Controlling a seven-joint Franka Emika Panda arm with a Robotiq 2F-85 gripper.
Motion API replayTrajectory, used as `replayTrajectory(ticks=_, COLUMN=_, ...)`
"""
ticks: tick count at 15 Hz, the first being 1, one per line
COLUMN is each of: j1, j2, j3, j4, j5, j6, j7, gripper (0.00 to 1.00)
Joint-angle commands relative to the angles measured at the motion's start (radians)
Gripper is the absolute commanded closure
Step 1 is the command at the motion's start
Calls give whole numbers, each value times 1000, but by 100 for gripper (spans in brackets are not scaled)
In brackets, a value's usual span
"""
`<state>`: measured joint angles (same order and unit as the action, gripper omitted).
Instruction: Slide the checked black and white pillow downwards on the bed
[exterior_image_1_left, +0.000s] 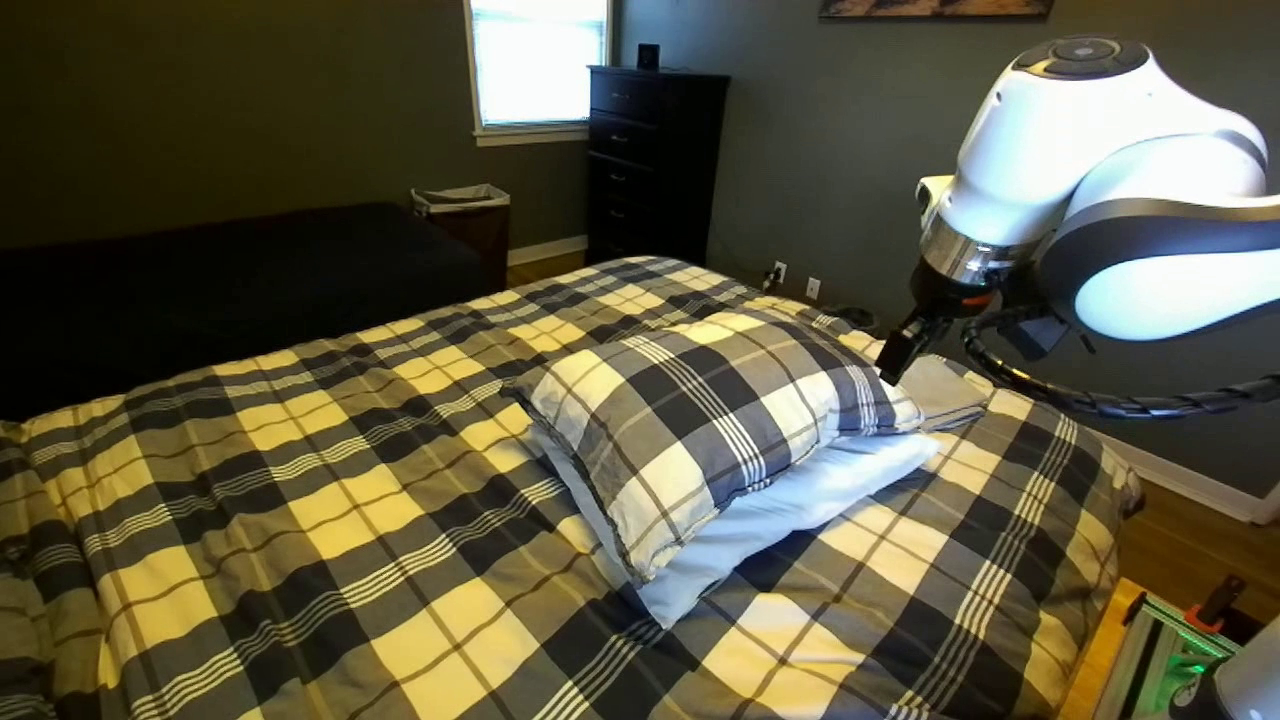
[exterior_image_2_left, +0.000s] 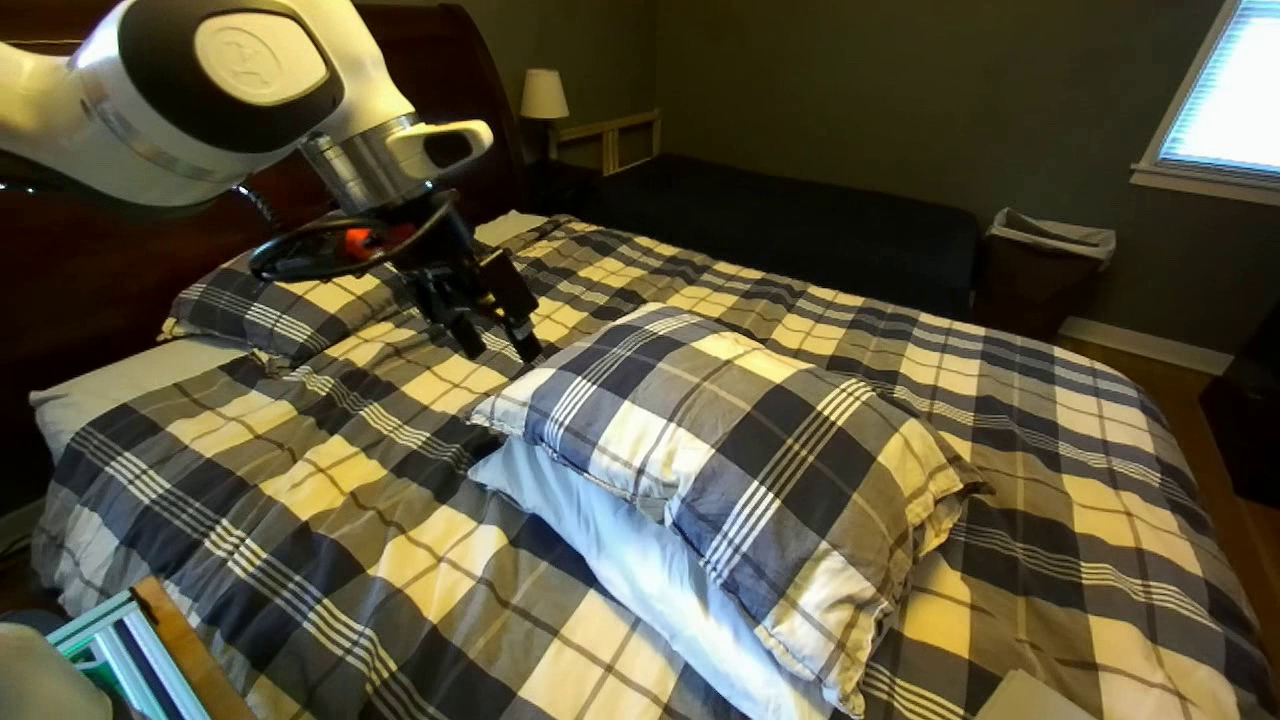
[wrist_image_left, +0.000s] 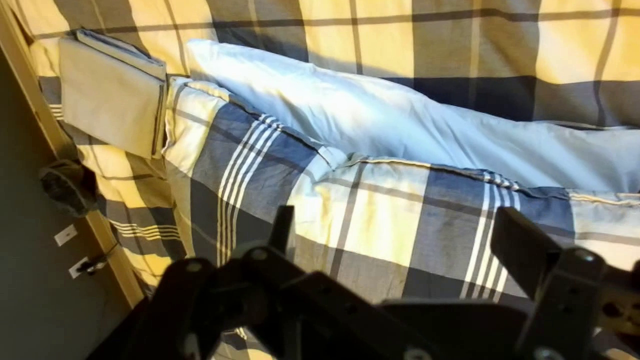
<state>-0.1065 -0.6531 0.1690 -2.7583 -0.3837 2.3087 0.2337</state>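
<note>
The plaid pillow lies puffed up on the plaid-covered bed, partly on top of a pale, plain pillow. The plaid pillow also shows in an exterior view and in the wrist view. My gripper is above the pillow's edge on the robot's side. In an exterior view the gripper hangs near the pillow's upper corner, with its two fingers apart. In the wrist view the gripper is wide open, with plaid fabric below and between the fingers. Nothing is held; contact cannot be told.
A folded grey cloth lies beside the pillow, near the bed's edge. Another plaid pillow lies by the dark headboard. The robot's stand is close against the bed. A dresser and a hamper stand beyond.
</note>
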Motion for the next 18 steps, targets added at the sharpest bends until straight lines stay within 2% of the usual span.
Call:
replayTrajectory(ticks=1, j1=6, j2=2, j3=-5, j4=4, j5=-1, j6=-4, j7=0, gripper=0)
replayTrajectory(ticks=5, j1=16, j2=2, j3=-1, j4=4, j5=0, j6=-3, j7=-1, gripper=0)
replayTrajectory(ticks=10, j1=-51, j2=-6, j3=-188, j4=12, j5=62, j6=218, j7=-52, gripper=0)
replayTrajectory(ticks=14, j1=-83, j2=48, j3=-315, j4=15, j5=189, j6=407, j7=-97, gripper=0)
replayTrajectory(ticks=17, j1=-31, j2=113, j3=-410, j4=34, j5=342, j6=492, j7=-159, gripper=0)
replayTrajectory(ticks=18, j1=-93, j2=53, j3=-334, j4=16, j5=293, j6=440, j7=-142, gripper=0)
